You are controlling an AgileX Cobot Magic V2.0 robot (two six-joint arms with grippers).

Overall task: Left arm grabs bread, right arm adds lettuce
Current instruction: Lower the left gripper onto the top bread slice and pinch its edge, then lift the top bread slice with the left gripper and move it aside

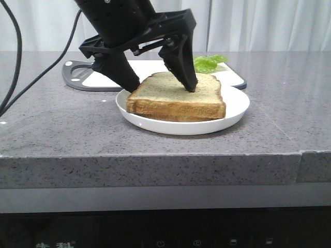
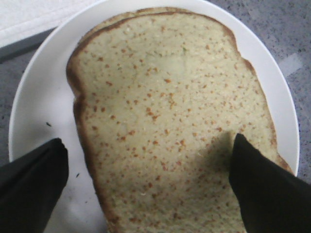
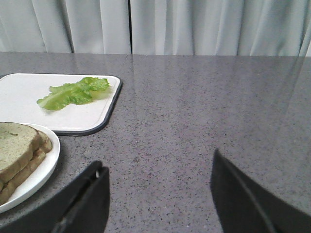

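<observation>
The bread [image 1: 176, 106] is a thick tan speckled slice lying on top of a thinner slice [image 3: 19, 177] on a white plate [image 1: 232, 106]. My left gripper [image 1: 164, 87] is open and down over it. One finger touches the bread's top near its right side and the other stands on the plate off the left crust. In the left wrist view the bread [image 2: 165, 97] fills the space between the wide-open fingers of the left gripper [image 2: 148, 141]. The lettuce [image 1: 207, 63] lies on a white board behind the plate. My right gripper [image 3: 158, 162] is open and empty over bare counter, to the right of the plate [image 3: 41, 174] and the lettuce [image 3: 73, 92].
The white cutting board [image 1: 103, 77] with a dark rim lies behind the plate on the grey speckled counter. The counter's front edge [image 1: 155, 155] runs close below the plate. White curtains hang at the back. A black cable [image 1: 15, 62] loops at the far left.
</observation>
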